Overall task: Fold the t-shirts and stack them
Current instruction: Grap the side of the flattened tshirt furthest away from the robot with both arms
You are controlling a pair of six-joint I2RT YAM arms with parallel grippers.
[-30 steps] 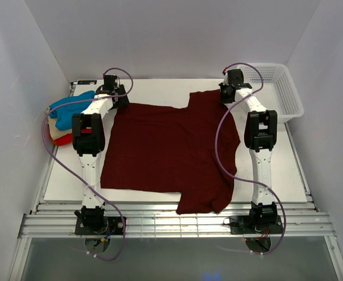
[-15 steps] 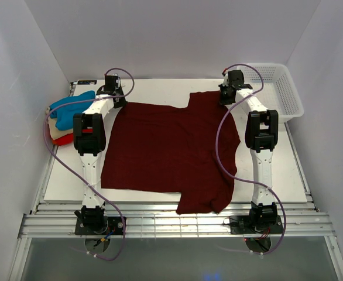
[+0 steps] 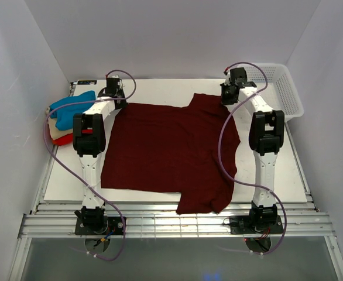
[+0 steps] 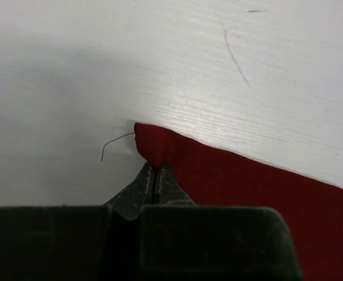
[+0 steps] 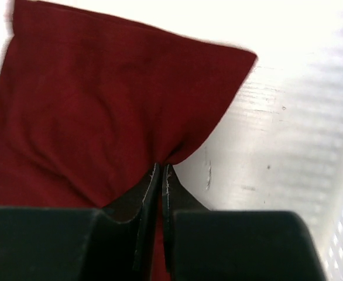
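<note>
desk (image 3: 277, 170): a white, matt board with faint scuff marks, lying on a frame of aluminium rails (image 3: 177, 225) at the near edge.
room: plain pale walls (image 3: 171, 35) closed in the desk at the back and on both sides.
maroon t-shirt (image 3: 171, 149): lay spread flat across the middle of the desk, one sleeve at the far right, the other reaching past the near edge onto the rails.
left gripper (image 4: 155, 167): clenched on the far left corner of the maroon t-shirt, a loose thread just beside it.
right gripper (image 5: 161, 167): clenched on the edge of the far sleeve, the cloth puckered at its tips.
blue t-shirt (image 3: 72, 108): bundled on top of a beige t-shirt (image 3: 57, 133) and a red-orange t-shirt (image 3: 66, 140) at the desk's far left edge.
basket (image 3: 283, 88): white mesh, in the far right corner, near the right gripper.
</note>
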